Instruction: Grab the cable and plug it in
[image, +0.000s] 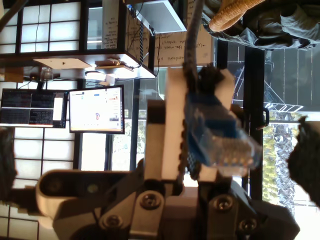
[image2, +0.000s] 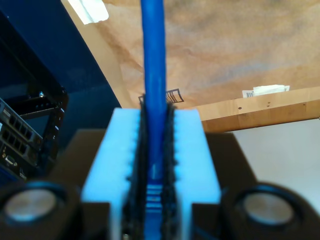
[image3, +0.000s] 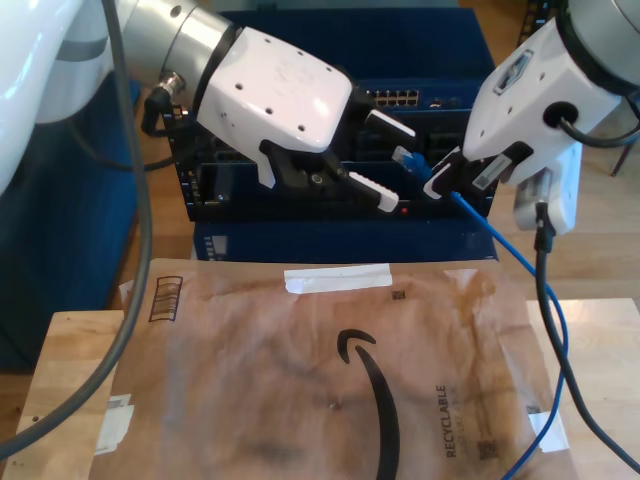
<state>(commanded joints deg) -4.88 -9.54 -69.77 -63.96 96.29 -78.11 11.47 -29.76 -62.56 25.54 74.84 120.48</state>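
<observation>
Pincers: my second pincer (image3: 445, 182) clamped on cable (image3: 500, 240); plug (image3: 404, 156) juts between parted jaws of my first pincer (image3: 402, 170); rack (image3: 240, 205) just behind.

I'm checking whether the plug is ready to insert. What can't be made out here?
- Grip on the plug: in the first wrist view the blurred RJ45 plug covers the gap of my first gripper, so I cannot tell if it is pinched or loose.
- Target port: the rack ports in the exterior view are too small and partly behind the arms.
- The blue cable: its far end is cut off by the exterior view's bottom edge.
</observation>
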